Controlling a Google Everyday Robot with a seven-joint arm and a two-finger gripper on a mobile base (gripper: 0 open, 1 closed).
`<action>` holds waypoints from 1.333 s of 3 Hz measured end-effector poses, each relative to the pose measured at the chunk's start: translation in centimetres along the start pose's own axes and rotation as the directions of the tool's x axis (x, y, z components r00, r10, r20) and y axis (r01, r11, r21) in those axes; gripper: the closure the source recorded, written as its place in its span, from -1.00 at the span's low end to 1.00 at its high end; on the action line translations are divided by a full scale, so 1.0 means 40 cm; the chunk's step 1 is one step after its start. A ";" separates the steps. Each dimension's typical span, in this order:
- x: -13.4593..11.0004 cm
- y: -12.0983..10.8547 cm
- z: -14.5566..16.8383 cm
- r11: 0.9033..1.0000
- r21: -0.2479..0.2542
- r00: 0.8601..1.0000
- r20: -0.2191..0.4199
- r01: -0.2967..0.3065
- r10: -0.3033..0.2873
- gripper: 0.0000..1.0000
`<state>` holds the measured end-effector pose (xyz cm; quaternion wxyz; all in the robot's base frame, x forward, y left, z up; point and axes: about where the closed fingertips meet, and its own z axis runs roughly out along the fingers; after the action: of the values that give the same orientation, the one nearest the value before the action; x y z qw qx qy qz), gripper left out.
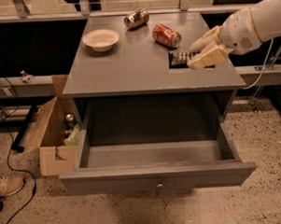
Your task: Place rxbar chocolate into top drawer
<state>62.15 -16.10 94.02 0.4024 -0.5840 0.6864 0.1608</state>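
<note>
Clearly, from single camera view we see cream robot hand (191, 56) over right rear of grey desk (129, 72), at dark flat rxbar chocolate (179, 59) held above desk top near red soda can (166, 35). We see that hand grips bar. Wide grey top drawer (157, 177) stands open below.

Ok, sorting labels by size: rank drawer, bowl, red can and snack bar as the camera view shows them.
1. Wide grey open drawer
2. Round cream bowl
3. Red soda can
4. Dark-wrapped snack bar, unsure: the pincer over its right end hides part.
</note>
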 end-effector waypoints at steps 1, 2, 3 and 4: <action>0.100 0.143 0.081 0.993 -0.080 0.995 -0.065 -0.086 0.080 1.00; 0.108 0.147 0.085 0.993 -0.079 0.994 -0.067 -0.093 0.088 1.00; 0.158 0.178 0.115 0.986 -0.088 0.988 -0.087 -0.138 0.131 1.00; 0.307 0.216 0.154 0.972 -0.025 0.965 -0.129 -0.235 0.229 1.00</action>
<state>56.43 -17.80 78.94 0.3253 -0.5165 0.7706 0.1836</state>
